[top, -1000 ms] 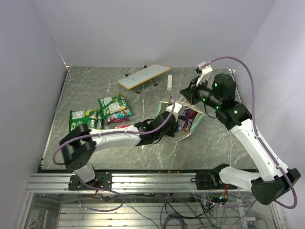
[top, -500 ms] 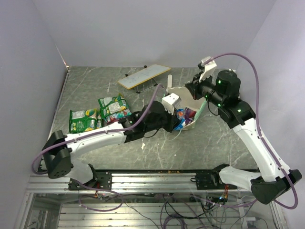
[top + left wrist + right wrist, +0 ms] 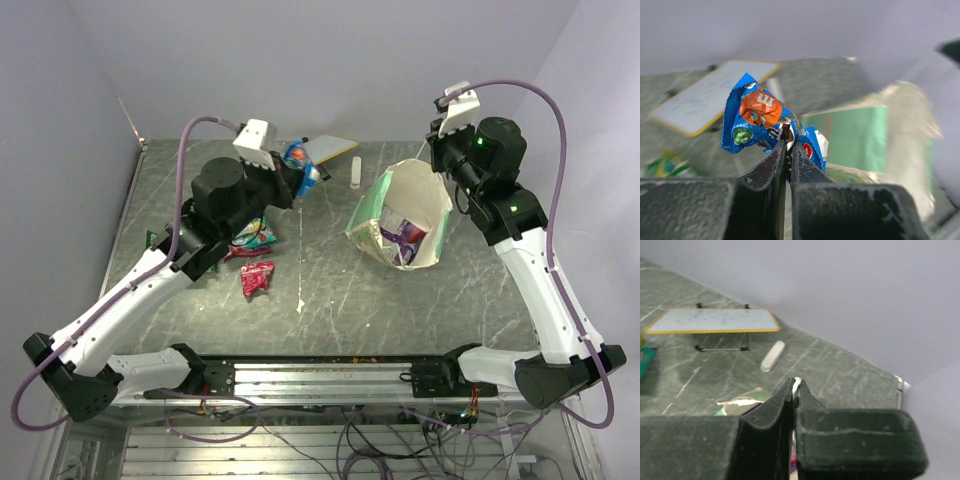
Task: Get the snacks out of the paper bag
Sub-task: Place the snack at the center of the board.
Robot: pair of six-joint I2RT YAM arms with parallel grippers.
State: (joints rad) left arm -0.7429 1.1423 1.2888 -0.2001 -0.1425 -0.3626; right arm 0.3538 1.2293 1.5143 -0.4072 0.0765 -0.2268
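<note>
Since the earlier frame the left gripper (image 3: 789, 146) has come up out of the paper bag (image 3: 368, 215) and risen over the far left part of the desk. The bag, slumped then, stands upright. The left jaws are clenched on the lower edge of a blue snack packet (image 3: 757, 120), which sticks up past the fingertips, crumpled, its orange print facing the wrist camera. It hangs in the air, in front of the white board (image 3: 335, 147) at the far edge. The right gripper (image 3: 794, 386) is pinched tight on a thin white handle at the bag's top, on its far side.

Inside the bag a purple-and-white packet (image 3: 404, 233) leans against the near wall. On the desk (image 3: 330, 290) a red packet (image 3: 257, 277) lies left of centre. Green packets (image 3: 255, 232) lie just beyond it, partly under the left arm. A small white oblong (image 3: 355, 172) lies between board and bag.
</note>
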